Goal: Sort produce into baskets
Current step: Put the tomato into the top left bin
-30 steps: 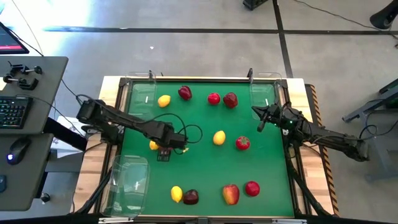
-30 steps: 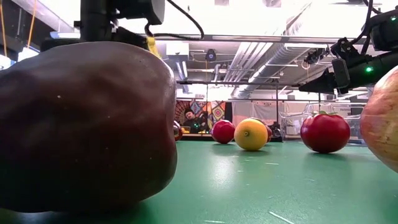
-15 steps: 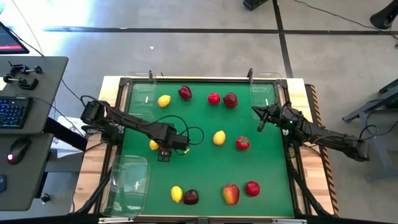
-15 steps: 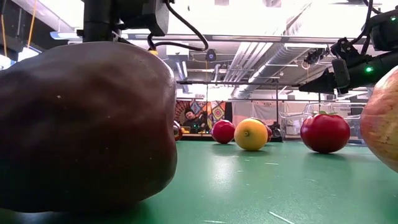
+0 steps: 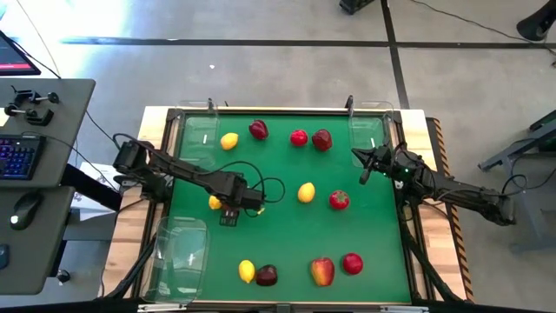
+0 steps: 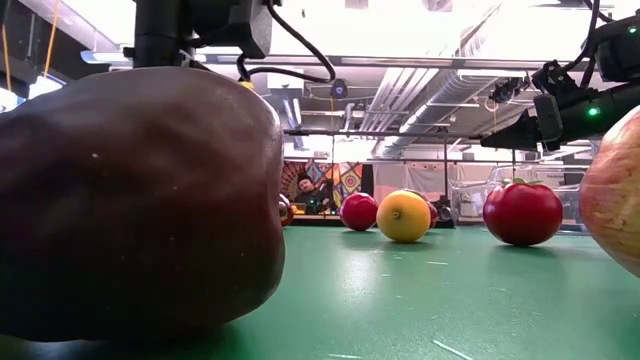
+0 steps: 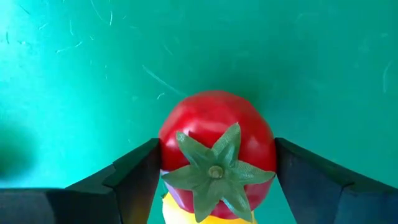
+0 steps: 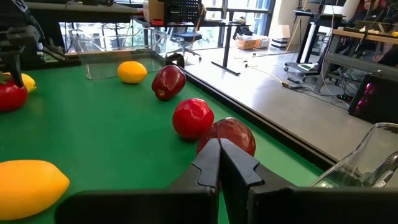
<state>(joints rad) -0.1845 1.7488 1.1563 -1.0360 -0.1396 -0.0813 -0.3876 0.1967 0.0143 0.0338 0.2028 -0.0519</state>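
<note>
My left gripper [image 5: 228,211] points straight down at the mat's left middle, part open around a small red tomato [image 7: 217,155] with a green star-shaped calyx. In the high view the gripper hides the tomato. A yellow lemon [image 5: 215,202] lies right beside it, and a sliver of that lemon [image 7: 208,216] shows under the tomato's edge. My right gripper [image 5: 363,170] hovers shut near the far right, over the mat's edge. Clear trays stand at the far left [image 5: 198,130], the far right [image 5: 369,130] and the near left [image 5: 178,256]. My left gripper has the tomato between its two fingers [image 7: 134,177], one on each of two opposite sides [image 7: 166,158] at its widest part. The fingers come from above, pointing down. The tomato stands upright, calyx up, with its base on the green mat [image 8: 7,99].
Loose fruit lies across the green mat: a lemon [image 5: 229,141], dark apples [image 5: 258,130] [image 5: 322,139] and a red fruit [image 5: 299,137] at the far side. A lemon [image 5: 306,192] and a tomato [image 5: 339,200] lie mid-mat. Several more [image 5: 267,276] [image 5: 322,271] lie along the near edge.
</note>
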